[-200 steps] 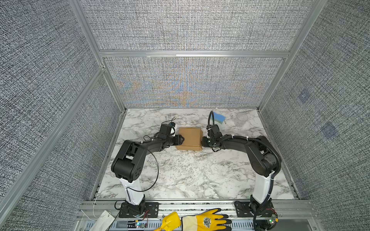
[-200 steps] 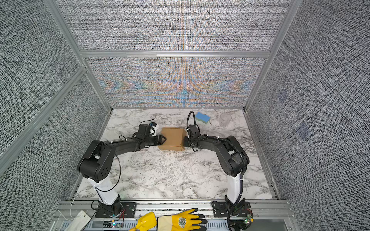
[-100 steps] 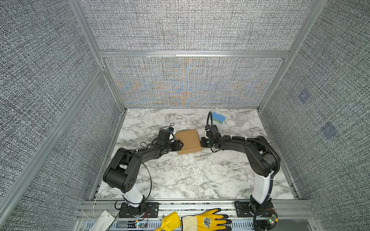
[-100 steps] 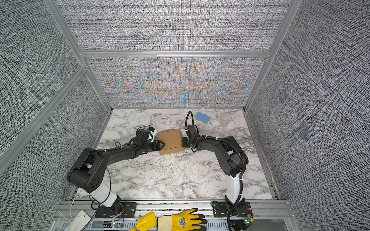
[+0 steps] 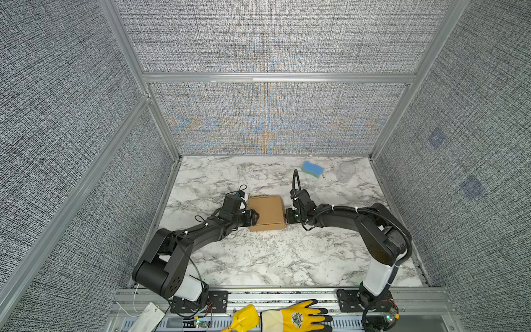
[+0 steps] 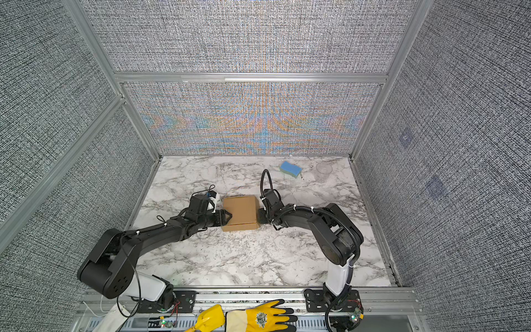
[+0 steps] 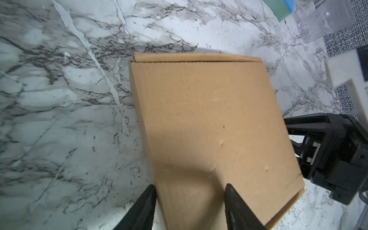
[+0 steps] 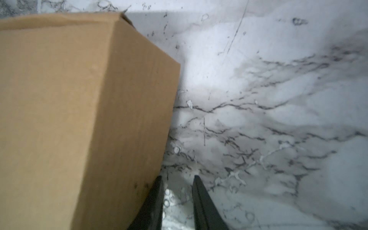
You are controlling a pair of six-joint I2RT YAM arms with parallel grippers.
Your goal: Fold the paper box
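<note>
The paper box (image 5: 265, 209) (image 6: 240, 211) is a closed brown cardboard box lying flat in the middle of the marble table (image 5: 273, 258). My left gripper (image 5: 254, 217) (image 6: 227, 216) is at its left side. In the left wrist view the left gripper (image 7: 190, 186) is open and straddles the box (image 7: 209, 119). One finger is outside the left edge and the other is over the lid. My right gripper (image 5: 288, 215) (image 6: 260, 215) is at the box's right wall. In the right wrist view the right gripper (image 8: 178, 178) is narrowly open over bare marble, with one finger against the box (image 8: 59, 109).
A blue sponge (image 5: 312, 169) (image 6: 290, 169) and a clear plastic cup (image 5: 346, 171) (image 6: 323, 169) stand at the back right. A yellow glove (image 5: 287, 317) lies on the front rail. Fabric walls close in the back and both sides.
The box has slid toward the front of the table, turning a little on the way, between both grippers. The left arm has moved level toward the front with the box. The right gripper has followed the box.
</note>
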